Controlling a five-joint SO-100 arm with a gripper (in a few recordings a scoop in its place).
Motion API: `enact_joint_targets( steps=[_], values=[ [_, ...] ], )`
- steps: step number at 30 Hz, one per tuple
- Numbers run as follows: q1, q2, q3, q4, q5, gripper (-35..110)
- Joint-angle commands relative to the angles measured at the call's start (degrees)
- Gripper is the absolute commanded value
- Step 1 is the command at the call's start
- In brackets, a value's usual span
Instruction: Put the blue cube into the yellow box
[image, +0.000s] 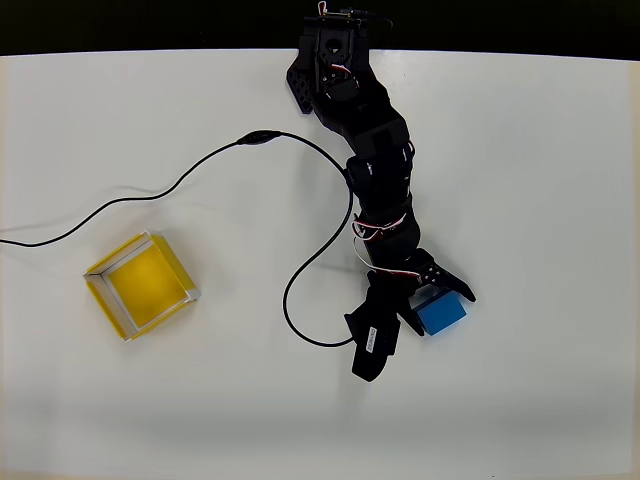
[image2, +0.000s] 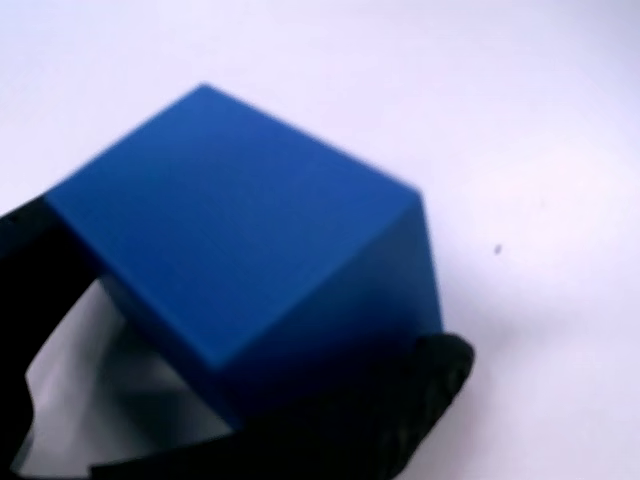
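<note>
The black arm (image: 375, 170) reaches from its base at the table's far edge down the overhead view, bending slightly at the elbow, red and white wires looping at the wrist. The gripper (image: 430, 305) is low at the table, its jaws spread either side of the blue cube (image: 441, 312). In the wrist view one black finger (image2: 420, 385) is beside the cube's lower right edge; another sits at left.
</note>
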Motion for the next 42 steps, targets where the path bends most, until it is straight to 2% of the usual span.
enact_joint_targets(
  steps=[1,26,42],
  values=[
    [-0.2,3.5,-3.7,-0.2,-1.3,47],
    [5.4,7.3,-6.2,2.9,-9.4,40],
    [5.7,7.6,-5.9,2.7,-9.0,38]
  ],
)
